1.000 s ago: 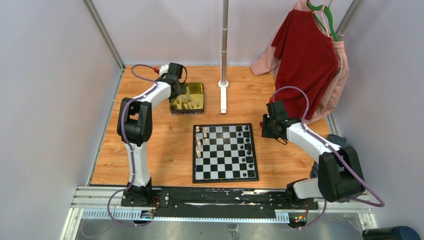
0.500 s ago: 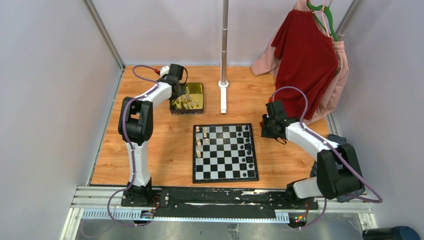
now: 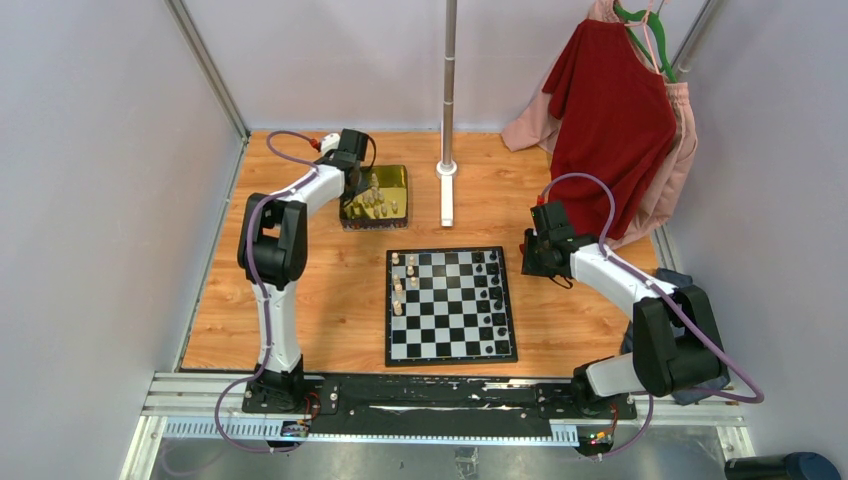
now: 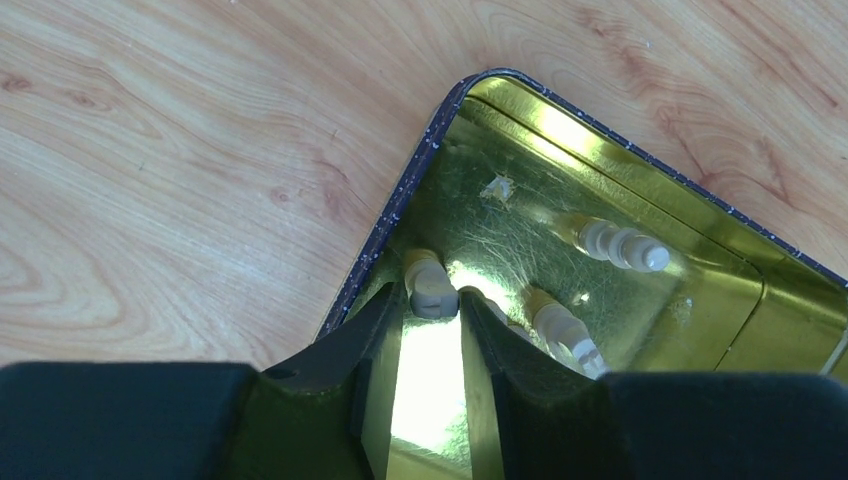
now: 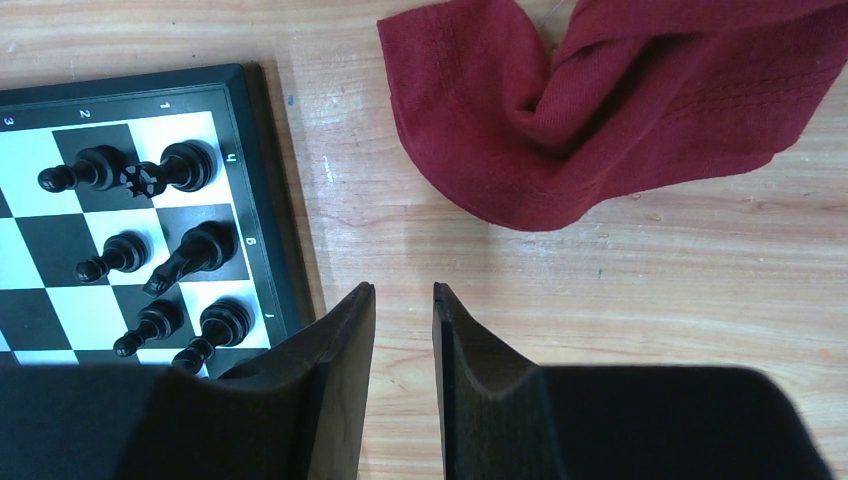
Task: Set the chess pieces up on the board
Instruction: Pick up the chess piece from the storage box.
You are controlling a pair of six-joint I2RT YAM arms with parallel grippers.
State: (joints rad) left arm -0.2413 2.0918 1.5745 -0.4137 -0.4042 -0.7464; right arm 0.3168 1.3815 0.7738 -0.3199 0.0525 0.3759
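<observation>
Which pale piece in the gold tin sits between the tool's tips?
The pale piece nearest the tin's left wall; the other pieces lie farther right, outside the left tool.

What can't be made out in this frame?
- Left wrist: whether the left gripper actually grips the cream piece between its fingertips.
- Top view: which pieces lie in the gold tin; too small.
- Right wrist: most of the board, cut off by the frame's left edge.
</observation>
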